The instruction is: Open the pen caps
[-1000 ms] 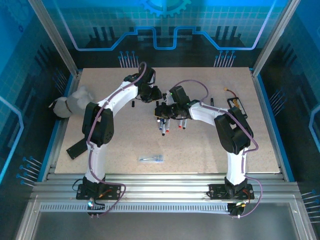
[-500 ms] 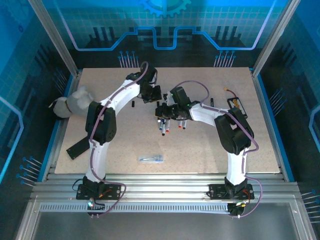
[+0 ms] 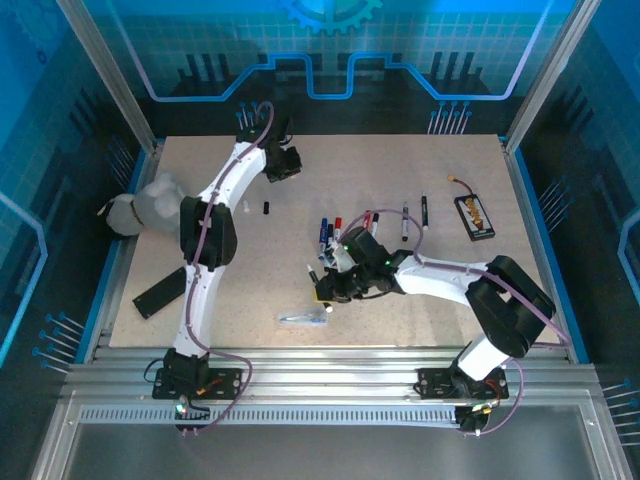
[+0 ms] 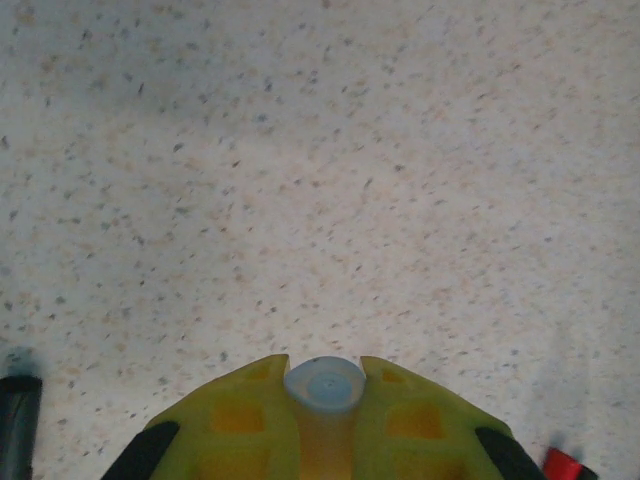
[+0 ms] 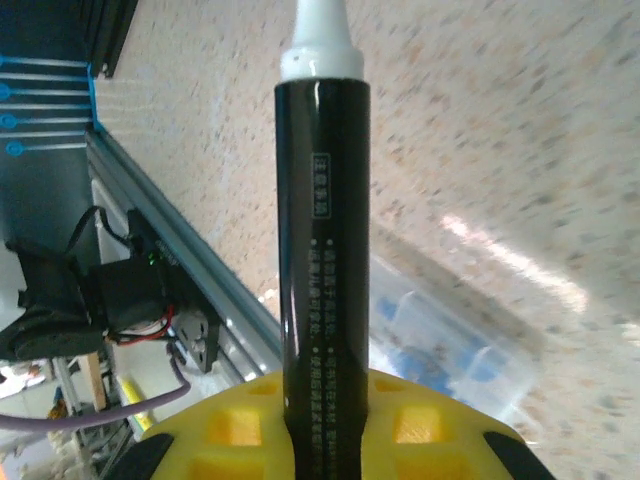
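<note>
- Left pincer clamps a white cap; the shallow hold risks dropping it.
- Right pincer clamps a black pen; its bare tip may mark the table.

pens: about 8, tiny, count unsure | caps: at least 2 | clear wrapper: 1 | white cloth: 1 | robot arms: 2

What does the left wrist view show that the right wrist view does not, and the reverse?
Left wrist: a small round white plastic cap pinched in the left gripper. Right wrist: a slim black pen with a white end clamped in the right gripper, a clear crumpled plastic wrapper beyond it. Both: yellow fingers and the speckled beige table.
</note>
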Available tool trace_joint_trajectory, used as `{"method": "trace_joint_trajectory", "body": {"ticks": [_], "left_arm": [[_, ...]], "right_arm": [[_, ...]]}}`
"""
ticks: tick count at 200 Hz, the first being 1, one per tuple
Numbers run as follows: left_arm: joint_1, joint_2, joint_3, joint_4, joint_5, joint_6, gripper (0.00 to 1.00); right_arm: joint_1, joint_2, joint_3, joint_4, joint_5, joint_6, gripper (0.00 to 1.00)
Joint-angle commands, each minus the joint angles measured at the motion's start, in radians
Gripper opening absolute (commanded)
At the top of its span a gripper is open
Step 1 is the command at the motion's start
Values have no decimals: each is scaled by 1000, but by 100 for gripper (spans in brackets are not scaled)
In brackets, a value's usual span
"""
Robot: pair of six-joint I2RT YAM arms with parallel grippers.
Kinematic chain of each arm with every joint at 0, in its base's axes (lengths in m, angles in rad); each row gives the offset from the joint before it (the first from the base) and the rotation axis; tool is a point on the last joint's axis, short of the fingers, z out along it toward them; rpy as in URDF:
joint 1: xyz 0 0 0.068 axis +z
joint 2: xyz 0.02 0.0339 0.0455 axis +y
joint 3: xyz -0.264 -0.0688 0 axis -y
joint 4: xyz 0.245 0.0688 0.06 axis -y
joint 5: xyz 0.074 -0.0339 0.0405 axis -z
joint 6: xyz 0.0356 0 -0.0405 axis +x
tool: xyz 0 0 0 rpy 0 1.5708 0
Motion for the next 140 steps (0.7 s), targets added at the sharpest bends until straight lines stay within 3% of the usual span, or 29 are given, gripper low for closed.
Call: {"method": "trace_joint_trajectory", "body": {"ticks": [1, 32, 66, 99, 140], "left_arm": [[-33, -90, -82, 11, -40, 50, 0], [-33, -127, -184, 19, -69, 84, 0], [-33, -126, -239, 0, -128, 121, 0], [-33, -124, -283, -4, -176, 147, 0], [-33, -104, -303, -8, -203, 160, 3]], "right_arm": [[-62, -41, 58, -145, 95, -70, 0], [-170, -14, 177, -350, 322, -193, 0], [-262, 83, 315, -465, 481, -309, 0], [-328, 207, 425, -542, 596, -371, 0], [-386, 291, 488, -556, 654, -392, 0]]}}
